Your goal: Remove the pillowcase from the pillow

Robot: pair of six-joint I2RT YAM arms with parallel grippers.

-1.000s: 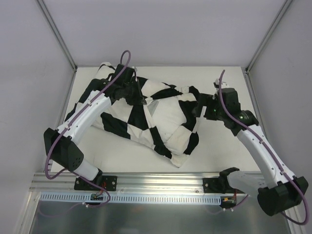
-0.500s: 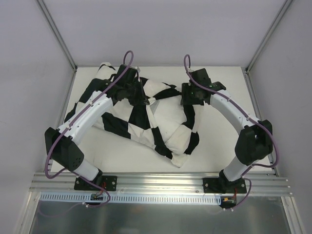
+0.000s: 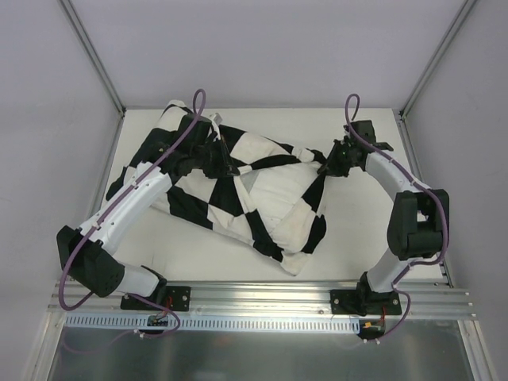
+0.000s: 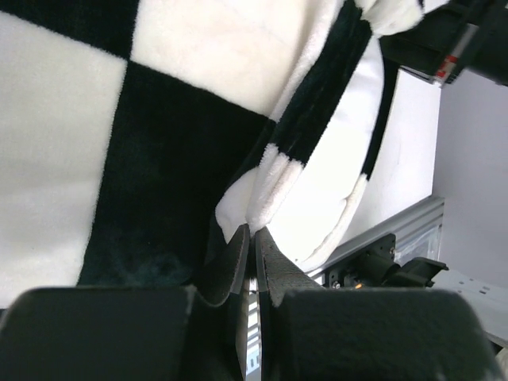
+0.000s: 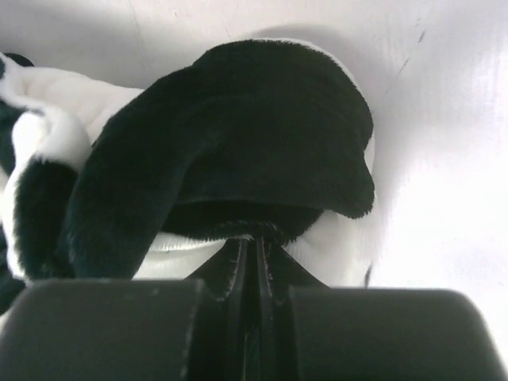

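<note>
Pillow (image 3: 278,198) partly inside checkered pillowcase (image 3: 190,202); left gripper (image 4: 252,238) and right gripper (image 5: 252,248) each pinched closed on pillowcase fabric.

We count one plush black-and-white checkered pillowcase (image 3: 230,190), taken as our landmark. One plain white stuffed pillow (image 4: 329,182) shows inside it.

Two white robot arms meet it:
- One left arm (image 3: 131,198), with one left gripper (image 3: 226,165) over its middle.
- One right arm (image 3: 389,171), with one right gripper (image 3: 325,169) at its right corner.

Two purple cables, one per arm. One white table (image 3: 365,238) lies beneath it.
</note>
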